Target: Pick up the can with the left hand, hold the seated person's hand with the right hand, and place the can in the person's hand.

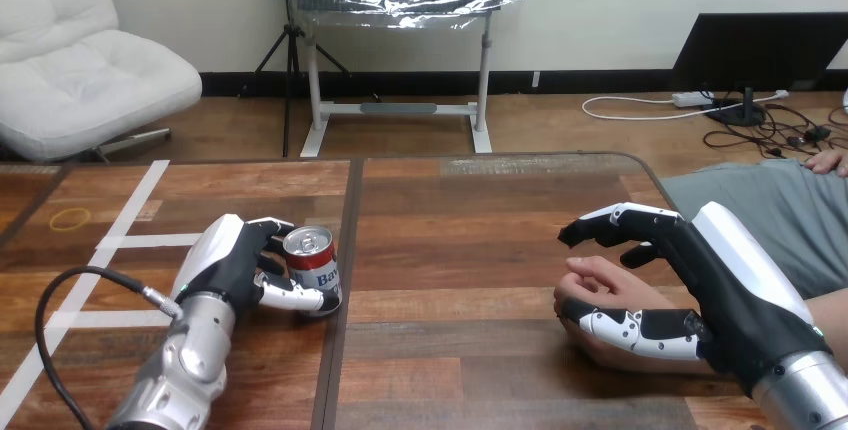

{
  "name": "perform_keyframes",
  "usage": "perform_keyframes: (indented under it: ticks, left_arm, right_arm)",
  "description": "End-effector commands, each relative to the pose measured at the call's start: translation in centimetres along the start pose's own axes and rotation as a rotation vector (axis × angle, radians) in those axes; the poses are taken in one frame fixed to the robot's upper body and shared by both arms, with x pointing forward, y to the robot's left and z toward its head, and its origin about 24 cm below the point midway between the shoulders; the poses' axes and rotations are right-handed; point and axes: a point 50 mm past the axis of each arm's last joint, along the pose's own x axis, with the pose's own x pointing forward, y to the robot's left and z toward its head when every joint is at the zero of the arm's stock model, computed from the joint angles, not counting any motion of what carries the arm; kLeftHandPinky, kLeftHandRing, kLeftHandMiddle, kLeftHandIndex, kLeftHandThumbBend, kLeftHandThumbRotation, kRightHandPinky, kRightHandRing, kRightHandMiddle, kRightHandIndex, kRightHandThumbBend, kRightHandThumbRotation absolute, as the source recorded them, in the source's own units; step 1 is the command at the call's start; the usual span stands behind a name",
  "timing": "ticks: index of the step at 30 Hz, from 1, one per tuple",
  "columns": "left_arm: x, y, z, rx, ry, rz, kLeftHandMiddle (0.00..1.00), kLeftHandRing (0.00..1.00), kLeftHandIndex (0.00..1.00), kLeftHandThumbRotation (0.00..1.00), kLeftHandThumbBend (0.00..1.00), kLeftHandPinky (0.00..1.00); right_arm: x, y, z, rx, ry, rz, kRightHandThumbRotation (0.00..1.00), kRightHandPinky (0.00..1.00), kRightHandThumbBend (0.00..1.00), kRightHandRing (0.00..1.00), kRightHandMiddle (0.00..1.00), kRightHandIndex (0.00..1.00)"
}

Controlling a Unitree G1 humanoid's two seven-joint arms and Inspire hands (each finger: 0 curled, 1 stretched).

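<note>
A red, white and blue can point(312, 268) stands upright on the wooden table point(480, 250), left of the middle. My left hand point(232, 260) is wrapped round it: the thumb lies across its near side and the fingers curl behind it. At the right, the person's hand point(592, 288) rests on the table with loosely bent fingers. My right hand point(715, 275) encloses it, with the thumb point(640, 326) along its near side and the fingers point(612, 222) arched over its far side.
White tape lines point(128, 218) and a yellow rubber band point(70, 218) mark the table's left part. A seam point(345, 280) between two table boards runs just right of the can. The person's other hand point(828, 162) shows at the right edge.
</note>
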Motion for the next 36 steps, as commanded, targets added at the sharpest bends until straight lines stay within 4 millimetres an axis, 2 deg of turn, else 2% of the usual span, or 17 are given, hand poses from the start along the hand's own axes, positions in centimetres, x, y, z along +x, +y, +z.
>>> perform_keyframes:
  ticks: [1, 8, 17, 36]
  left_arm:
    - [-0.01, 0.67, 0.43, 0.076, -0.052, 0.048, 0.61, 0.56, 0.64, 0.00, 0.77, 0.50]
    - [-0.17, 0.75, 0.86, 0.112, -0.095, 0.073, 0.52, 0.46, 0.56, 0.00, 0.74, 0.41]
    - [-0.14, 0.73, 1.05, 0.157, -0.099, 0.082, 0.47, 0.41, 0.51, 0.00, 0.70, 0.35]
    - [-0.17, 0.81, 1.14, 0.160, -0.125, 0.109, 0.50, 0.44, 0.52, 0.00, 0.68, 0.39]
  right_arm:
    - [0.71, -1.69, 1.93, -0.028, -0.096, -0.063, 0.00, 0.71, 0.60, 0.78, 0.77, 0.68]
    - [0.74, -1.70, 1.96, -0.028, -0.096, -0.061, 0.00, 0.71, 0.60, 0.78, 0.77, 0.68]
    - [0.78, -1.76, 1.99, -0.027, -0.097, -0.061, 0.00, 0.71, 0.60, 0.78, 0.77, 0.68]
    - [0.85, -1.72, 2.03, -0.043, -0.098, -0.063, 0.00, 0.70, 0.60, 0.78, 0.77, 0.68]
